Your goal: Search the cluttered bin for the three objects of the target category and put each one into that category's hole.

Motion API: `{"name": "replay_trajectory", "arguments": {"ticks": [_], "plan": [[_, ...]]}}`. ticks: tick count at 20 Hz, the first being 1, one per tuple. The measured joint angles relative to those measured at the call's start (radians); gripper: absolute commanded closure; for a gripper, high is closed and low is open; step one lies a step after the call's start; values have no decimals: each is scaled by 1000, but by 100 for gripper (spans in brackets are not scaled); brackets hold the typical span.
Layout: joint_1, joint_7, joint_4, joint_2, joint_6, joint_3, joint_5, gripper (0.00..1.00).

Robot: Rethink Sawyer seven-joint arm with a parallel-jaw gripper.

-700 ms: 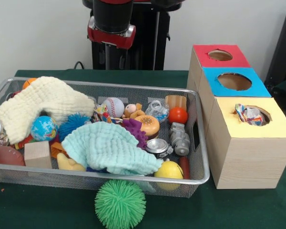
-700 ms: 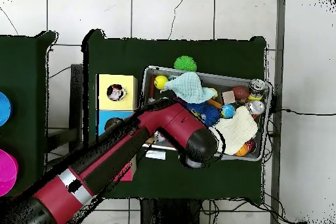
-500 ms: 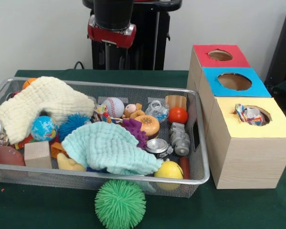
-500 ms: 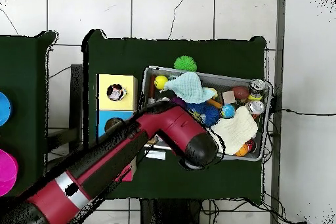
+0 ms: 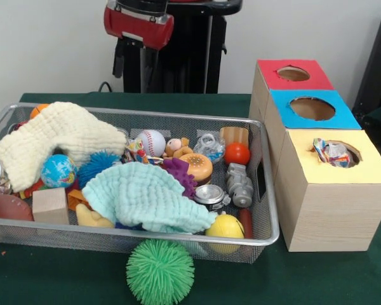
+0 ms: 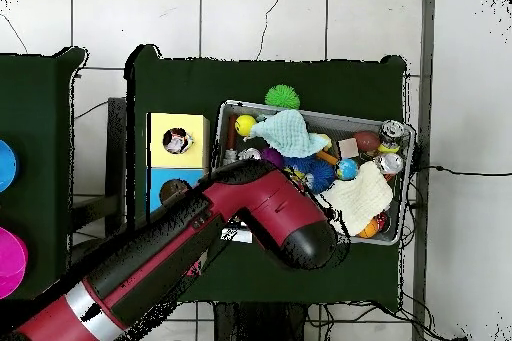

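Our arm (image 5: 138, 22) hangs high behind the bin (image 5: 178, 238); the fingers are open and empty. Crumpled wrapper (image 5: 331, 151) sits in the yellow box's hole (image 5: 336, 154), far right of them.

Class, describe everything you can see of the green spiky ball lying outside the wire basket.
The green spiky ball is round, bright green and covered all over in fine soft-looking bristles, like rubber. It rests on the dark green tablecloth, outside the wire basket, close against the basket's mesh wall nearest the front camera, below the pale mint cloth. In the overhead view it shows at the basket's upper rim. Nothing holds it.
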Motion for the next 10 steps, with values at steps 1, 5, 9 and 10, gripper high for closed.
{"name": "replay_trajectory", "arguments": {"ticks": [1,5,9,10], "plan": [[-2,0,-1,-3,0,0,0,0],[-24,0,-15,-22,0,0,0,0],[-43,0,-28,-36,0,0,0,0],[-44,0,-30,-37,0,0,0,0]]}}
